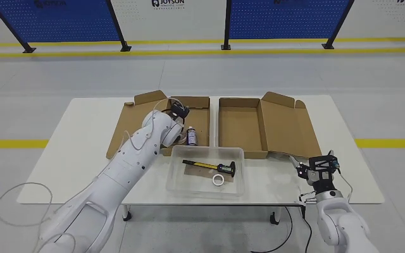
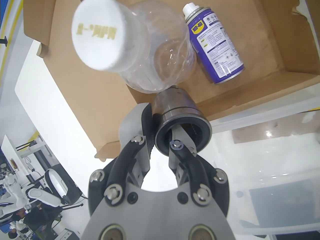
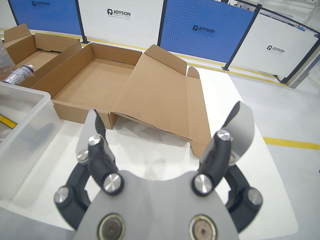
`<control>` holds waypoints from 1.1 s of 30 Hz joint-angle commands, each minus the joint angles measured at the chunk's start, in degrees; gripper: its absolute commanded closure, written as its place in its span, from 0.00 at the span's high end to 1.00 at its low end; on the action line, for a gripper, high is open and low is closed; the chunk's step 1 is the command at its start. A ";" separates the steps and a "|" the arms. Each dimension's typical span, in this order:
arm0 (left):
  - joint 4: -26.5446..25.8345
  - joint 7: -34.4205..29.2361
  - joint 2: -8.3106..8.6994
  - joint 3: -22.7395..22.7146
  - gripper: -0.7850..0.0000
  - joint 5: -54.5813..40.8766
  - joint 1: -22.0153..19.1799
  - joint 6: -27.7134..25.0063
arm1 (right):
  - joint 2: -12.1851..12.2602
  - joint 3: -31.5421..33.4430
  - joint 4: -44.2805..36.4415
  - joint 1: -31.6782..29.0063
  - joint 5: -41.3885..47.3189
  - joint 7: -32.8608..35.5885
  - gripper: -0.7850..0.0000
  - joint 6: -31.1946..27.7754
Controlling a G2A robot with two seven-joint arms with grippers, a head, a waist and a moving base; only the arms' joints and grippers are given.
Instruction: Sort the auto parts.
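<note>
We see left gripper (image 2: 165,131) jaws clamped on metal bearing (image 2: 180,116) above cardboard box (image 2: 100,88) with spray can (image 2: 215,43), upper centre of top view; right gripper (image 3: 167,116) jaws spread, lower right, over tabletop (image 1: 76,152)

Print check: a logo wordmark sits on the white partition panel (image 1: 171,16) at top centre of the top view. The spray can (image 1: 191,135), left of centre, carries a brand badge and a fine-print label, too small to read. The white cap (image 2: 100,29) beside the can has yellow characters, blurred.
</note>
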 commanded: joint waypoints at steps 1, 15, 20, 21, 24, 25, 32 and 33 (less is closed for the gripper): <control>1.14 0.22 -0.35 0.25 0.00 -0.20 -0.21 -0.03 | 0.00 0.00 0.00 0.00 0.00 0.00 1.00 0.00; 8.95 0.88 -2.77 0.58 0.00 -3.78 -2.21 0.93 | 0.00 0.00 0.00 0.00 0.00 0.00 1.00 0.00; 10.95 1.39 -3.52 0.90 0.11 -4.01 -2.82 1.04 | 0.00 0.00 0.00 0.00 0.00 0.00 1.00 0.00; 11.26 1.53 -3.66 0.97 0.18 -4.02 -2.89 1.08 | 0.00 0.00 0.00 0.00 0.00 0.00 1.00 0.00; 12.18 1.70 -4.07 1.21 0.24 -3.98 -3.15 0.97 | 0.00 0.00 0.00 0.00 0.00 0.00 1.00 0.00; 12.41 1.74 -4.20 1.28 0.23 -3.97 -3.25 0.88 | 0.00 0.00 0.00 0.00 0.00 0.00 1.00 0.00; 13.36 2.21 -4.83 1.31 0.16 -3.01 -4.12 1.16 | 0.00 0.00 0.00 0.00 0.00 0.00 1.00 0.00; 13.24 2.15 -4.85 1.27 0.16 -2.63 -4.21 1.32 | 0.00 0.00 0.00 0.00 0.00 0.00 1.00 0.00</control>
